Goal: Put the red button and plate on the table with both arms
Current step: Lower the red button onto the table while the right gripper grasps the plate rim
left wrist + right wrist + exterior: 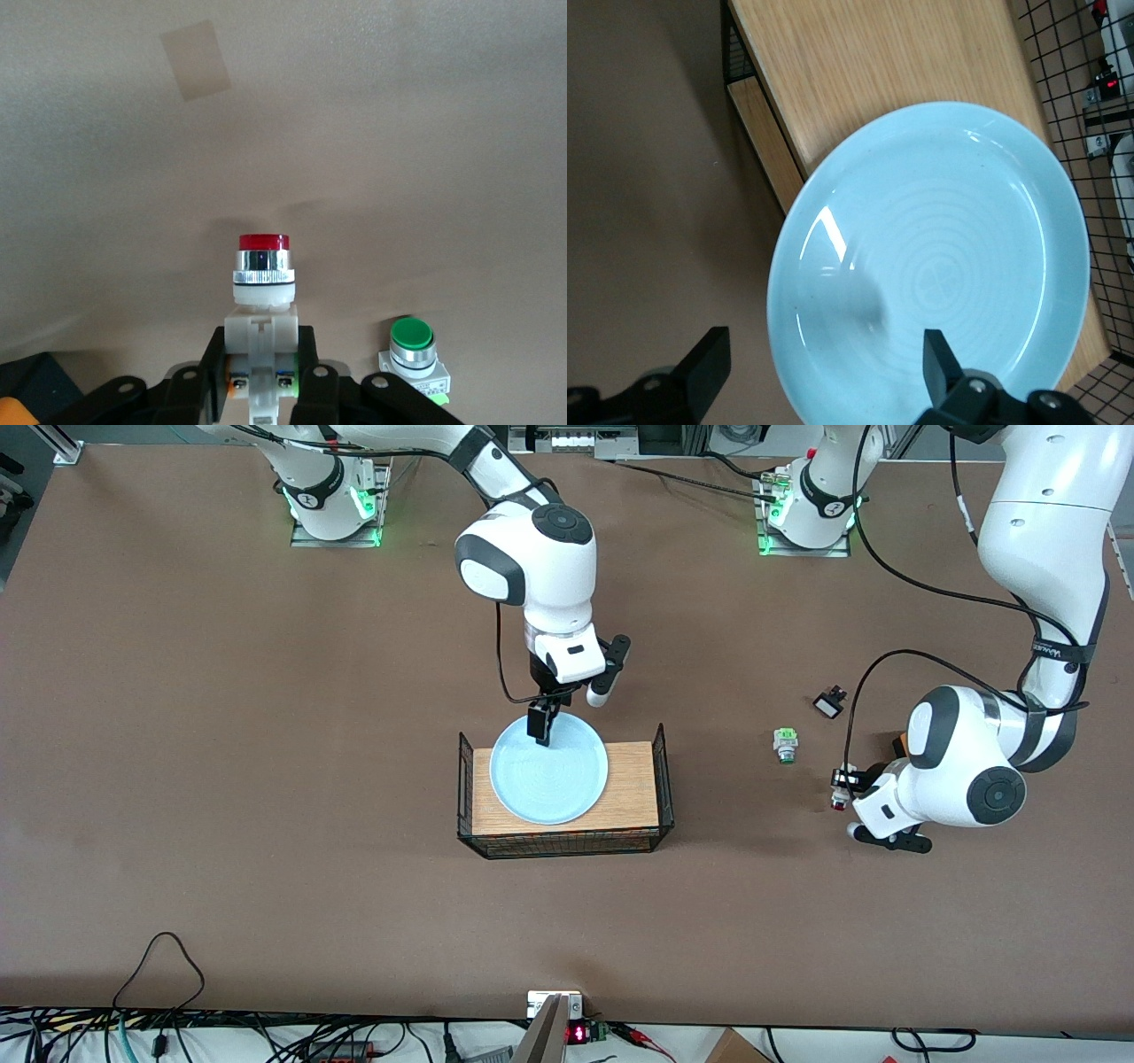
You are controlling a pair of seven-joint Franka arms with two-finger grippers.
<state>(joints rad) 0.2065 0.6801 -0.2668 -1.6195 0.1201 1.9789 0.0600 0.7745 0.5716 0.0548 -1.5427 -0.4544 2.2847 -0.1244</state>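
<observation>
Plate (549, 772) rim sits between the spread right gripper (819, 367) fingers; a shallow bite could slip. Left gripper (259, 382) clamps the button (262, 279).

You are in a robotics lab: two white arms bolted to a brown table (266, 779), cables (159, 992) and electronics along its edge.

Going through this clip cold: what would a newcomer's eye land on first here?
Probably the pale-blue plate on the small wooden board with black wire sides at mid-table, with the right gripper open over the plate's rim. Next, toward the left arm's end of the table, the left gripper is shut on the red button, with a green-capped button on the table close by.
</observation>
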